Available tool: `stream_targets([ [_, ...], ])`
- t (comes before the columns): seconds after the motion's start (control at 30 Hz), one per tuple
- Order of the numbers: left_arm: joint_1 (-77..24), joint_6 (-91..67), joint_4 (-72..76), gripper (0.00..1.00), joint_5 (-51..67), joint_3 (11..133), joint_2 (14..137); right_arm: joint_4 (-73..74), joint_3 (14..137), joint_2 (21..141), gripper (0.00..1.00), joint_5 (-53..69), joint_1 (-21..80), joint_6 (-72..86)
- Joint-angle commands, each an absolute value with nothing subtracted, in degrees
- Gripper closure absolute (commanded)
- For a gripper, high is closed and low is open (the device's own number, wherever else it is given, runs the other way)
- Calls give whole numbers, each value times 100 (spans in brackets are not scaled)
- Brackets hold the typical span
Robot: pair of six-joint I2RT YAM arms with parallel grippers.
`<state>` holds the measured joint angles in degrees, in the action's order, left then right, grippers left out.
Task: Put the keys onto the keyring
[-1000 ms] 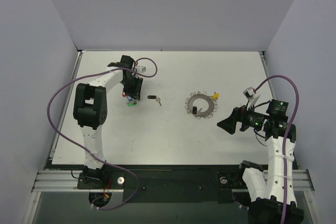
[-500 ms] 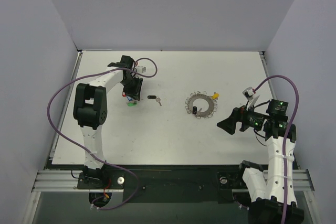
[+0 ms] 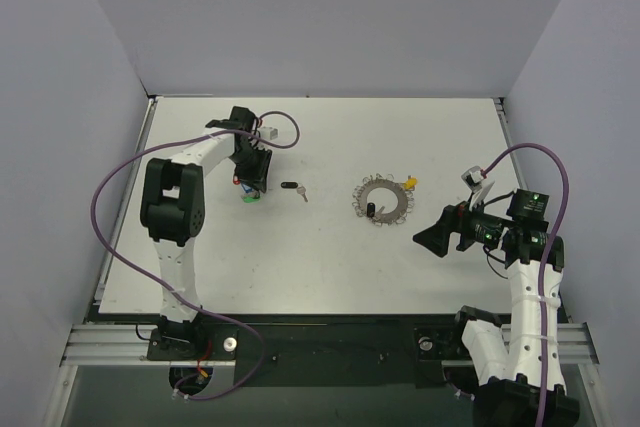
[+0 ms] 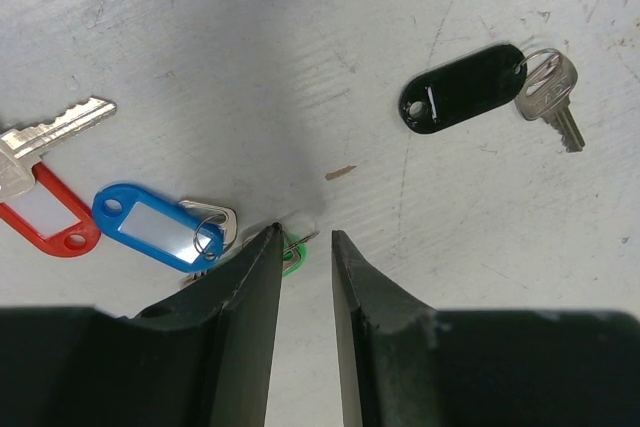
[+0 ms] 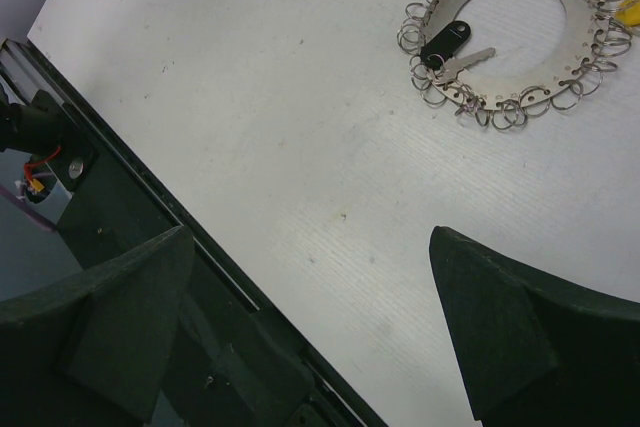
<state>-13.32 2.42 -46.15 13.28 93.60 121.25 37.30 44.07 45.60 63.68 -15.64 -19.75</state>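
In the left wrist view several keys lie on the white table: a red-tagged key (image 4: 45,212), a blue-tagged key (image 4: 150,227), a black-tagged key (image 4: 465,102), and a green-tagged key (image 4: 293,258) that is mostly hidden under my left finger. My left gripper (image 4: 305,237) points down at the table with a narrow gap between its fingers and part of the green-tagged key showing in that gap. The keyring (image 5: 520,37) lies flat at mid-table, with a black-tagged key (image 5: 447,43) and a yellow tag (image 5: 628,9) on it. My right gripper (image 5: 310,247) hovers wide open, nearer than the keyring (image 3: 381,200).
The dark front rail (image 5: 150,247) and the table's near edge show in the right wrist view. Purple cables loop from both arms. Grey walls enclose the table on three sides. In the top view the loose black-tagged key (image 3: 293,188) lies between my left gripper (image 3: 252,187) and the keyring.
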Motion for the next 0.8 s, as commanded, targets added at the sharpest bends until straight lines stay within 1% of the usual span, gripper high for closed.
stream_targets([
  [0.0, -1292, 308, -4684, 64, 1274, 9387, 12208, 3806, 4623, 4526, 2, 6451, -1503, -2109],
  [0.17, -1292, 316, -4693, 63, 1274, 9387, 12261, 3823, 4623, 4517, 2, 6442, -1503, -2118],
  [0.3, -1301, 316, -4711, 65, 1301, 9396, 12243, 3823, 4632, 4518, 2, 6442, -1503, -2127],
  [0.43, -1301, 299, -4729, 70, 1292, 9396, 12199, 3832, 4632, 4509, 2, 6442, -1494, -2136],
  [0.57, -1301, 299, -4764, 73, 1309, 9404, 12164, 3832, 4632, 4509, 2, 6442, -1494, -2136],
  [0.77, -1318, 281, -4816, 82, 1301, 9396, 12103, 3832, 4623, 4517, 2, 6434, -1494, -2136],
])
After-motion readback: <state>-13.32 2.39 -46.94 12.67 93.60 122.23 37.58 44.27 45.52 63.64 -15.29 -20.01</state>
